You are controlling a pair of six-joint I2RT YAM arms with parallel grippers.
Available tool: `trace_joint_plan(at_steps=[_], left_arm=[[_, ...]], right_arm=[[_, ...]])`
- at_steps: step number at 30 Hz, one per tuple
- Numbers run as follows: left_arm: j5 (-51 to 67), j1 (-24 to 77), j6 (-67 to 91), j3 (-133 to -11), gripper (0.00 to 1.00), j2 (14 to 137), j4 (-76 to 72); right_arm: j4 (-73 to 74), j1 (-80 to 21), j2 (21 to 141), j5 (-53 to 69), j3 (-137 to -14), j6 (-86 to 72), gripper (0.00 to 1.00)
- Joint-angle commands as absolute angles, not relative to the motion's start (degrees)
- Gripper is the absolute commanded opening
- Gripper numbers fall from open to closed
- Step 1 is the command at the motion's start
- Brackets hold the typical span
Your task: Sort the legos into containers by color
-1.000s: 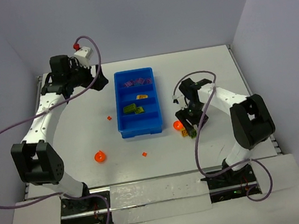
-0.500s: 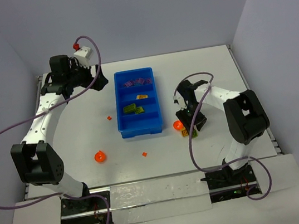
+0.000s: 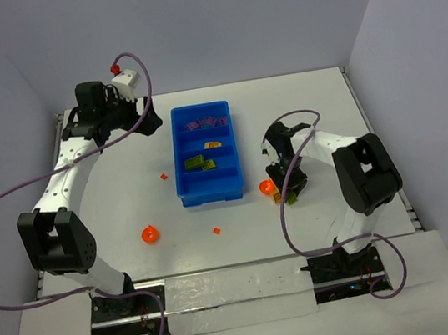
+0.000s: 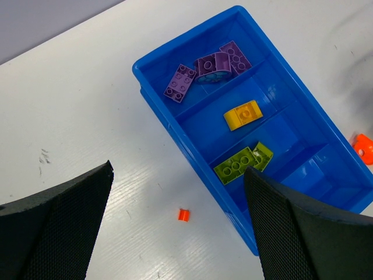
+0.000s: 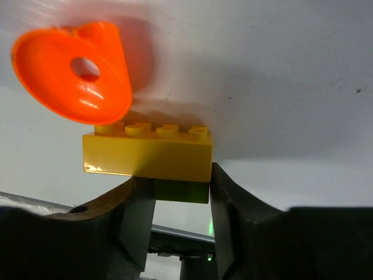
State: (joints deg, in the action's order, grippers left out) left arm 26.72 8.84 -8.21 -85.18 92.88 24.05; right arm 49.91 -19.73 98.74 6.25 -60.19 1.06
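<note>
**While the right claw held a green piece, the left claw hung wide**

As the right claw [image 5: 181, 179] lay low over the white table [image 3: 112, 209], just right of the near end of the bright blue plastic tray [image 3: 211, 196], its two fingers were drawn narrow on a small lime green plastic piece [image 5: 181, 191]. A yellow plastic brick [image 5: 147, 154] sat against this green piece, just past the fingertips. A round orange plastic piece with a hole [image 5: 76, 73] touched the studded side of the brick.

The left claw [image 4: 178, 169] hung at the far left of the scene, above the table and left of the tray. Its fingers stood wide apart and held nothing.

Inside the tray, three purple bricks [image 4: 204, 64] lay in the farthest compartment. One yellow curved piece [image 4: 243, 115] lay in the second compartment, and two lime green bricks [image 4: 242, 163] lay side by side in the third.

On the table, a second round orange piece [image 3: 149, 234] lay well left of the tray's near end. One tiny orange piece [image 3: 164, 176] lay just left of the tray, and another tiny orange piece [image 3: 216, 230] lay near its near wall.
</note>
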Motion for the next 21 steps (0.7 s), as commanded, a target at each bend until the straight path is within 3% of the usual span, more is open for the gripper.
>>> trace_joint_plan(at_steps=[1,5,8,15,21], left_arm=[[26.45,8.61,-8.96,-88.59,0.99,93.52,24.35],[27.38,8.61,-8.86,-88.98,0.99,93.73,24.31],[29.52,8.61,-9.14,-88.68,0.99,93.04,23.52],[36.0,8.43,-5.16,-89.95,0.99,92.03,21.25],[52.69,8.79,7.71,-93.55,0.93,95.08,19.25]], right_arm=[[47.64,-19.69,98.18,4.31,-59.24,0.4,0.38],[48.3,-19.22,96.67,6.16,-59.05,2.06,0.09],[48.56,-18.2,93.19,7.95,-58.84,6.17,0.0],[50.15,-14.4,83.61,11.51,-63.3,11.23,0.0],[41.16,-14.67,80.29,12.05,-75.03,8.49,0.0]])
